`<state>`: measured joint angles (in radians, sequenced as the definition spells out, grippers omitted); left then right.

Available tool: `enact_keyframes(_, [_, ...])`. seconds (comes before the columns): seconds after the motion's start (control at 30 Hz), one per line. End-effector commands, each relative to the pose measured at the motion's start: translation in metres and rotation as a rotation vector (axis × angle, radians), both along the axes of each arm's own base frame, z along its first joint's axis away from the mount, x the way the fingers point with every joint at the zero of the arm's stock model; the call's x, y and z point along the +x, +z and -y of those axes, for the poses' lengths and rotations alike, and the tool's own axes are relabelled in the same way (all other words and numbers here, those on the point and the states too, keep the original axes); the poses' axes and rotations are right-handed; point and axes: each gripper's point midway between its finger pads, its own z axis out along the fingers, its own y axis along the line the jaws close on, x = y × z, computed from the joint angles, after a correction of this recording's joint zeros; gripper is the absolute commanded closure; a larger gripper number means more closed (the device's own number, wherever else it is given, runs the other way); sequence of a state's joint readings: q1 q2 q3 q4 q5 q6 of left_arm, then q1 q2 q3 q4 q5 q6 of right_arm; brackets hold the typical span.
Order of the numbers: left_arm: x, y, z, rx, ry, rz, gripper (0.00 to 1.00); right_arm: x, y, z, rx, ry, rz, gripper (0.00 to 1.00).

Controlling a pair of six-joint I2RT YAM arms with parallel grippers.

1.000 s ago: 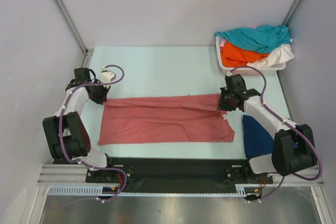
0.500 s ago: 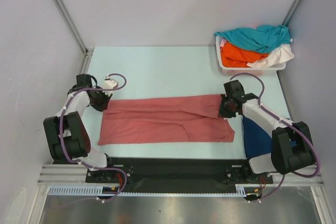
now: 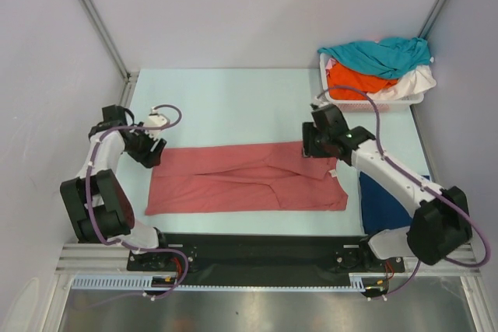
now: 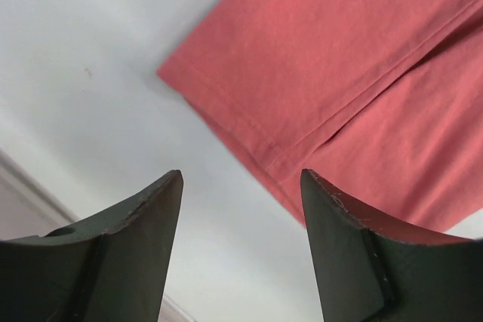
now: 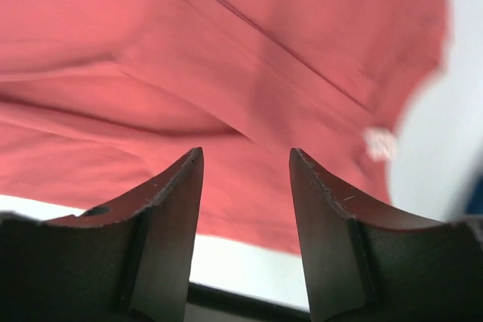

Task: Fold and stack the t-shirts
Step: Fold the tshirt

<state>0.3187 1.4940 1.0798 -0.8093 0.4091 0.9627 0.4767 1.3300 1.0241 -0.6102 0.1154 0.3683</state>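
Jaws apart and empty, the left claw (image 3: 152,153) and right claw (image 3: 311,145) are hanging at either end of the red shirt (image 3: 249,180) on the counter (image 3: 233,106).
The shirt is lying flat as a long band, its far side lapped over, likely awaiting further folds; a navy shirt (image 3: 380,204) is sitting just right of it, seemingly done, while a teal shirt (image 3: 381,54), an orange shirt (image 3: 358,82) and a white shirt (image 3: 412,83) are waiting in the basket (image 3: 333,97).

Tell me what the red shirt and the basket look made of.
Red shirt: soft, matte knit cloth, likely cotton, going by its stitched hem and limp creases. Basket: probably white moulded plastic, going by its stiff-looking lattice wall.
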Motion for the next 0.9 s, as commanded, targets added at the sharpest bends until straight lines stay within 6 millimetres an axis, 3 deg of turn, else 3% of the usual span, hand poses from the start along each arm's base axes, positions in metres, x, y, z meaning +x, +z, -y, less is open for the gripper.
enact_keyframes(0.0, [0.017, -0.002, 0.011, -0.013, 0.079, 0.056, 0.31, 0.025, 0.004, -0.045, -0.018, 0.162, 0.049, 0.47])
enact_keyframes(0.1, [0.029, -0.001, 0.01, -0.028, 0.163, 0.077, 0.3, 0.034, -0.013, -0.095, -0.087, 0.357, 0.039, 0.48])
enact_keyframes(0.13, [0.03, -0.001, 0.01, -0.032, 0.191, 0.07, 0.3, 0.027, -0.019, -0.114, -0.12, 0.433, 0.037, 0.47])
enact_keyframes(0.2, [0.032, -0.003, 0.004, -0.016, 0.224, 0.061, 0.3, 0.035, -0.036, -0.132, -0.213, 0.519, 0.027, 0.45])
enact_keyframes(0.33, [0.028, -0.009, 0.005, -0.016, 0.231, 0.047, 0.3, 0.039, -0.061, -0.152, -0.293, 0.59, -0.002, 0.45])
enact_keyframes(0.57, [0.024, -0.013, 0.008, -0.021, 0.212, 0.048, 0.3, 0.049, -0.081, -0.158, -0.37, 0.62, -0.011, 0.47])
enact_keyframes(0.67, [0.024, -0.013, 0.008, -0.022, 0.212, 0.045, 0.3, 0.047, -0.089, -0.159, -0.375, 0.63, -0.029, 0.68])
enact_keyframes(0.7, [0.025, -0.013, 0.008, -0.025, 0.21, 0.043, 0.3, 0.047, -0.09, -0.159, -0.372, 0.631, -0.034, 0.8])
enact_keyframes(0.87, [0.026, -0.011, 0.007, -0.015, 0.201, 0.052, 0.3, 0.043, -0.084, -0.161, -0.351, 0.643, -0.044, 1.0])
